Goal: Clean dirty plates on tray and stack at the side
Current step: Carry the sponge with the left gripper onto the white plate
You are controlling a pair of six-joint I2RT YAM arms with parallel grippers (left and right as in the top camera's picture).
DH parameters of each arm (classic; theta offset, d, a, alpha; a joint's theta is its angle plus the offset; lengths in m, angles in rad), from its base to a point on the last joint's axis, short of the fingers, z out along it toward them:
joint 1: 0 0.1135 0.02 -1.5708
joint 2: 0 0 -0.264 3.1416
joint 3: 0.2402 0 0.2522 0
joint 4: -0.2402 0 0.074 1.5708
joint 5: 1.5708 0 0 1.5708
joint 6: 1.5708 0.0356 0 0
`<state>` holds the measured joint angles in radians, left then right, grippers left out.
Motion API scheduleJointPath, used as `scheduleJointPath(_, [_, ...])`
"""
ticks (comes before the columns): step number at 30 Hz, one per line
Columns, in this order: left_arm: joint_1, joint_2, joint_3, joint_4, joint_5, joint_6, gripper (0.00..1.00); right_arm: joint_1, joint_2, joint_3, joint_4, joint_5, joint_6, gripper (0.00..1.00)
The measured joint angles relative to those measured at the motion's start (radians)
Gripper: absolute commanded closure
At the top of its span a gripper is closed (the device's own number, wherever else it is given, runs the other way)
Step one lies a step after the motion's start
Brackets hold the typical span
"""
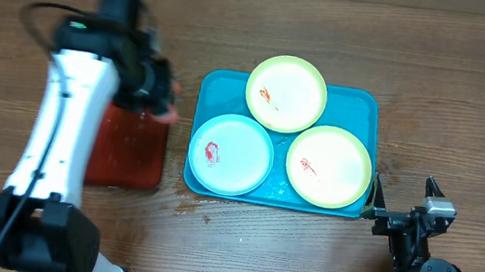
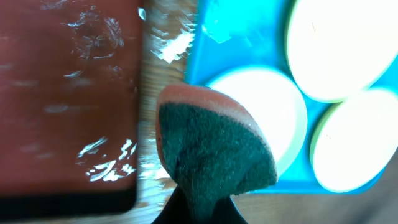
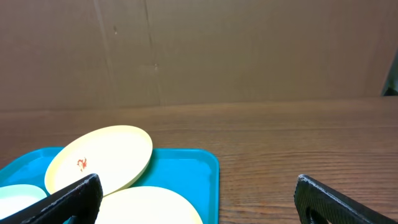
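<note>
The blue tray (image 1: 364, 105) holds three dirty plates with red smears: a yellow-green plate (image 1: 287, 93) at the back, a yellow-green plate (image 1: 329, 166) at the front right and a light blue plate (image 1: 231, 153) at the front left. My left gripper (image 1: 165, 98) is shut on a sponge (image 2: 214, 149), orange with a dark green scouring face. It hovers over the gap between the dark red tray and the blue tray (image 2: 249, 37). My right gripper (image 1: 403, 199) is open and empty, right of the blue tray (image 3: 186, 168).
A dark red tray (image 1: 127, 154) with wet streaks lies left of the blue tray, partly under my left arm. Water drops lie on the wood by the blue tray's front left corner (image 1: 191, 206). A cardboard wall stands behind the table (image 3: 199, 50).
</note>
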<state>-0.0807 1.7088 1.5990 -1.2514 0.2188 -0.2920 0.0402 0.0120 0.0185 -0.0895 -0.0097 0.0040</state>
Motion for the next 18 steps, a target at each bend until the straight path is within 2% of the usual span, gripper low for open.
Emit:
scheduleJointPath(6, [-0.219,0.020,-0.258,0.316,0.008,-0.036,0.96,0.000,0.000,0.000,0.000,0.000,0.000,0.00])
scheduleJointPath(10, [-0.330,0.024,-0.380,0.509,-0.072,-0.089,0.96,0.000,0.000,0.000,0.000,0.000,0.000,0.00])
scheduleJointPath(18, [-0.385,0.024,-0.503,0.678,-0.166,-0.160,0.96,0.000,0.000,0.000,0.000,0.000,0.000,0.00])
